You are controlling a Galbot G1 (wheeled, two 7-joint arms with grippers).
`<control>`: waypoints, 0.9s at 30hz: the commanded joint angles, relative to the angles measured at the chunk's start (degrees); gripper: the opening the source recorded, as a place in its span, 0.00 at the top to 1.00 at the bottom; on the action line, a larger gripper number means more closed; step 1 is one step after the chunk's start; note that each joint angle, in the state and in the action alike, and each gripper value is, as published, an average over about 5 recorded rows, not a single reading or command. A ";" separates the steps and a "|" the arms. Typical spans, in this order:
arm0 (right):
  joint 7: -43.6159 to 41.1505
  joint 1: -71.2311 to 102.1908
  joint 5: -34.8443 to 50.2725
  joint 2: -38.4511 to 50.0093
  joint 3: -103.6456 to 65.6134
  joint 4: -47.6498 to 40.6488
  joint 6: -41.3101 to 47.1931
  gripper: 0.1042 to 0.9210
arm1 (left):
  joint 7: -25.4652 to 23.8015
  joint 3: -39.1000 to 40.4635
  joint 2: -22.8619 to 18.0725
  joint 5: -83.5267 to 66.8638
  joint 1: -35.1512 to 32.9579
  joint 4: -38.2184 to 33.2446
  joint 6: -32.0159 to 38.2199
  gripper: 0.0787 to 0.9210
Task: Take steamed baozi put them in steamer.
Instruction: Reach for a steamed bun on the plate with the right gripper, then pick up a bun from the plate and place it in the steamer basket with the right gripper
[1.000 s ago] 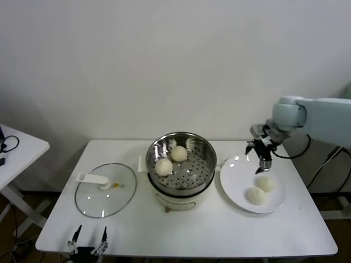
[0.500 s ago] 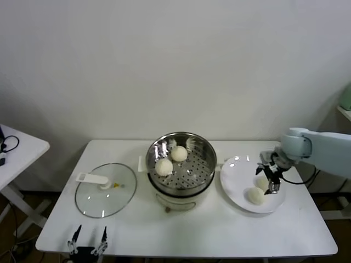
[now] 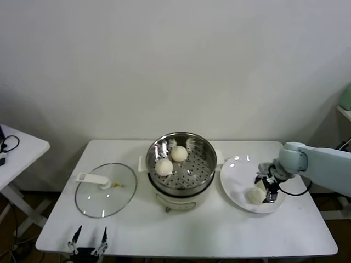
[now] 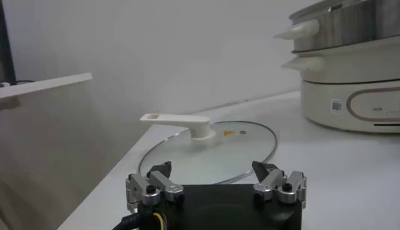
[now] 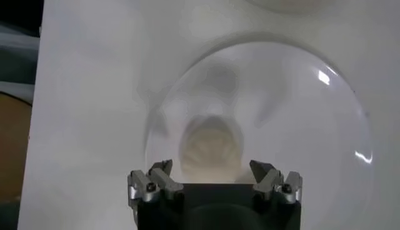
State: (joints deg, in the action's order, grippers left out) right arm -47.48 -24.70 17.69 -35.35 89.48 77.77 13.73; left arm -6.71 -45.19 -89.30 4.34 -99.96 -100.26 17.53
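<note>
The steamer [image 3: 190, 174] stands mid-table with two steamed baozi [image 3: 164, 166] [image 3: 179, 153] on its perforated tray. To its right, on the white plate [image 3: 235, 176], one baozi [image 3: 255, 195] shows plainly and another is mostly hidden behind my right gripper [image 3: 267, 189]. That gripper is low over the plate and open. In the right wrist view a baozi [image 5: 212, 149] lies just ahead of the gripper [image 5: 212, 167], in line with the gap between its fingertips, and neither fingertip touches it. My left gripper [image 3: 88, 240] is parked open at the table's front left edge.
The glass lid [image 3: 105, 189] with its white handle lies flat left of the steamer, just beyond the left gripper [image 4: 215, 175]. A second white table [image 3: 16, 148] stands at the far left. The steamer's cream base [image 4: 350, 100] shows in the left wrist view.
My right gripper has come down from above the plate's far rim onto the plate beside the baozi, staying open. The left arm and the baozi in the steamer have not moved.
</note>
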 commanded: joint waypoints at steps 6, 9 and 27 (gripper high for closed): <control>0.61 6.47 -2.08 -0.41 -5.48 -2.63 -0.01 0.12 | 0.01 -0.02 -0.14 0.07 0.03 0.15 -0.02 0.12; 0.55 7.08 -2.42 -0.89 -6.03 -3.53 -0.07 0.12 | 0.02 -0.08 -0.14 0.06 0.05 0.23 0.02 0.12; -3.35 -13.80 2.10 -1.77 5.66 1.44 -6.29 0.38 | 0.01 -0.16 -0.23 0.13 -0.17 -0.13 -0.01 0.12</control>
State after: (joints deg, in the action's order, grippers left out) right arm -48.67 -23.53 16.95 -36.60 86.52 76.26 11.68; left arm -6.67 -45.33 -89.51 4.39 -99.94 -100.27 17.57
